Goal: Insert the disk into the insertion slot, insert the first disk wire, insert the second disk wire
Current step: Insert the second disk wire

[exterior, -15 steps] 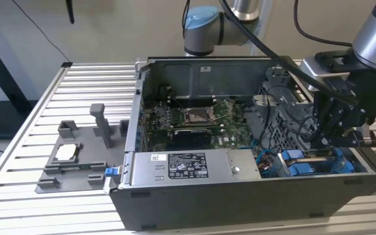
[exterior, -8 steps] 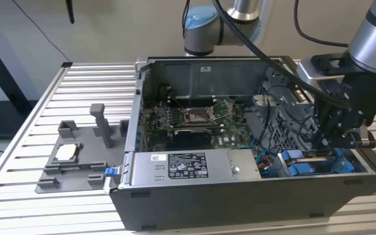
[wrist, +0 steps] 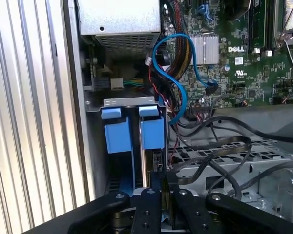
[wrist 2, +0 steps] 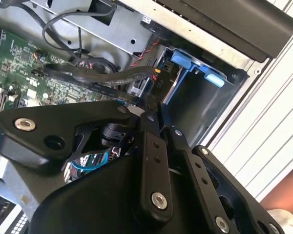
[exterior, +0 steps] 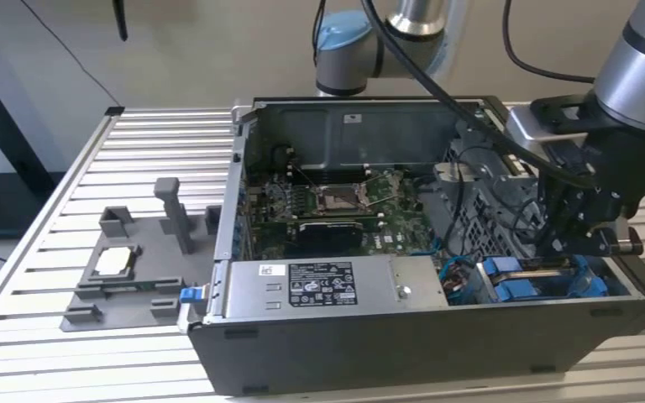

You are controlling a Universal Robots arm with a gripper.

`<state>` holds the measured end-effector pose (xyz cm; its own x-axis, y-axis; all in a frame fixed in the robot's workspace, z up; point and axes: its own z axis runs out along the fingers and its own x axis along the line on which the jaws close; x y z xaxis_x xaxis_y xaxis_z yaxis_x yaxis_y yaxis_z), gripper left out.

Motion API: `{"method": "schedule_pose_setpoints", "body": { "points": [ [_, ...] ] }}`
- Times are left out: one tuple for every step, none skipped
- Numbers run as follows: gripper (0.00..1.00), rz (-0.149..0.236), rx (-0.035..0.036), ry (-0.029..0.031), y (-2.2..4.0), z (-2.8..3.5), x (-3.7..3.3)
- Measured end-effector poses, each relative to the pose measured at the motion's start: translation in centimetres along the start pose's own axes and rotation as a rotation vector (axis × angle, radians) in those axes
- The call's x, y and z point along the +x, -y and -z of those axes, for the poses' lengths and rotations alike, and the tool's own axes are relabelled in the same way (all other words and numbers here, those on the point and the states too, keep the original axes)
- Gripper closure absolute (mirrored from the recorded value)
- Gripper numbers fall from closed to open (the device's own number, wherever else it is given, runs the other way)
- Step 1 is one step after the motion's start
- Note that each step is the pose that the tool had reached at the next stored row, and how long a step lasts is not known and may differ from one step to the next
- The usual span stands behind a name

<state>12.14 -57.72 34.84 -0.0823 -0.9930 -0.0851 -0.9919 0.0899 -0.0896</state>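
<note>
The disk's blue carrier (exterior: 519,288) stands edge-on in the insertion slot (exterior: 474,281), at the case corner on the exterior view's right. In the first wrist view, two blue end tabs (wrist: 151,130) sit side by side under the slot's grey metal rim (wrist: 122,101). My gripper (exterior: 569,245) hangs just above that bay. Its fingers (wrist 2: 150,146) are drawn together on the black connector (wrist 2: 158,85) of a flat black disk wire (wrist 2: 102,75), right beside the blue carrier (wrist 2: 190,63). The same disk wire (wrist: 234,146) loops over the perforated cage to my gripper (wrist: 164,181).
The open computer case (exterior: 412,336) lies on a slatted table (exterior: 154,143), with its motherboard (exterior: 334,201) and grey power-supply box (exterior: 322,285) exposed. Loose blue and black cables (wrist: 178,63) crowd the bay. A grey fixture (exterior: 132,277) sits at the exterior view's left.
</note>
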Motion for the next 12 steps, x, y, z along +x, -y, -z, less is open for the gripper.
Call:
{"method": "schedule_pose_setpoints", "body": {
  "points": [
    [0.84, 0.0, 0.0028, 0.0004, -0.02, -0.07, -0.02],
    [0.84, 0.001, 0.0058, 0.0006, -0.04, -0.14, -0.04],
    [0.84, 0.001, 0.008, 0.0006, -0.08, -0.19, -0.06],
    [0.84, 0.001, 0.0093, 0.0007, -0.14, -0.24, -0.07],
    [0.84, 0.001, 0.0101, 0.0009, -0.2, -0.29, -0.07],
    [0.84, 0.001, 0.0107, 0.001, -0.26, -0.34, -0.07],
    [0.84, 0.001, 0.0111, 0.0011, -0.3, -0.39, -0.07],
    [0.84, 0.001, 0.0116, 0.0009, -0.31, -0.43, -0.07],
    [0.84, 0.001, 0.0121, 0.0008, -0.31, -0.46, -0.07],
    [0.84, 0.001, 0.0125, 0.0009, -0.31, -0.5, -0.07],
    [0.84, 0.002, 0.0127, 0.001, -0.32, -0.53, -0.06],
    [0.84, 0.003, 0.0127, 0.0011, -0.33, -0.55, -0.06]
  ]
}}
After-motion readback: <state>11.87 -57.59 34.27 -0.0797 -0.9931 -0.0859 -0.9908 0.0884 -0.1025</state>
